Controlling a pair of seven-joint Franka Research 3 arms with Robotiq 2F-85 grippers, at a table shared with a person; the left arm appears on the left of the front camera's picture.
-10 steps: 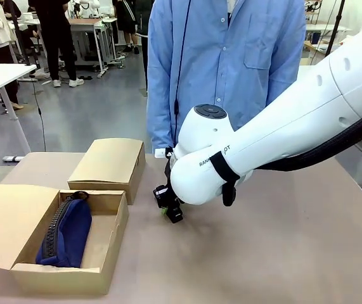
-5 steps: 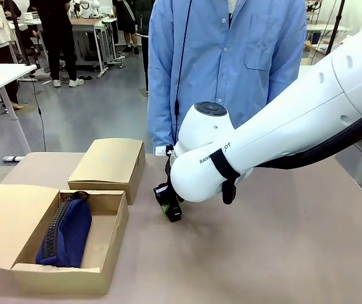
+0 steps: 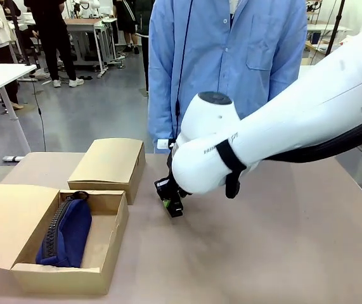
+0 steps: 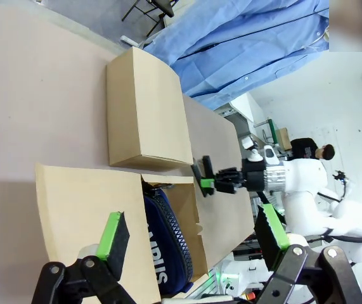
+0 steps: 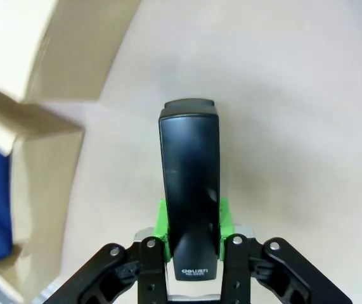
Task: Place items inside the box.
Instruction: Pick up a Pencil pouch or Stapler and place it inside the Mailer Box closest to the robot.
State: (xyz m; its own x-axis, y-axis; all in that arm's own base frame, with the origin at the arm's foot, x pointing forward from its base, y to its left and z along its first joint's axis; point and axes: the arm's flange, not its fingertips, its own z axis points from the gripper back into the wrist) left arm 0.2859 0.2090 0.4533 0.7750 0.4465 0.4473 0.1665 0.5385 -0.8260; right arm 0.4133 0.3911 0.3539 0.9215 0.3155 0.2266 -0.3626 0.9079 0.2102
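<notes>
A black stapler (image 5: 189, 171) sits between the green pads of my right gripper (image 5: 190, 223), which is shut on it just above the table. In the front view the right gripper (image 3: 172, 204) hangs low, right of the open cardboard box (image 3: 108, 250). A navy zip pouch (image 3: 66, 233) lies inside that box, and the pouch (image 4: 168, 250) shows again in the left wrist view. My left gripper (image 4: 192, 233) is open and holds nothing, high above the box. A person in a blue shirt (image 3: 231, 57) stands at the far side.
A closed cardboard box (image 3: 109, 163) stands behind the open one, close to the right gripper's left side. The open box's lid flap (image 3: 6, 218) lies flat to the left. Bare table stretches to the right and front of the right arm (image 3: 282, 139).
The right arm's wrist has lifted and shifted slightly, carrying the stapler a little up and to the right. Boxes and pouch have not moved.
</notes>
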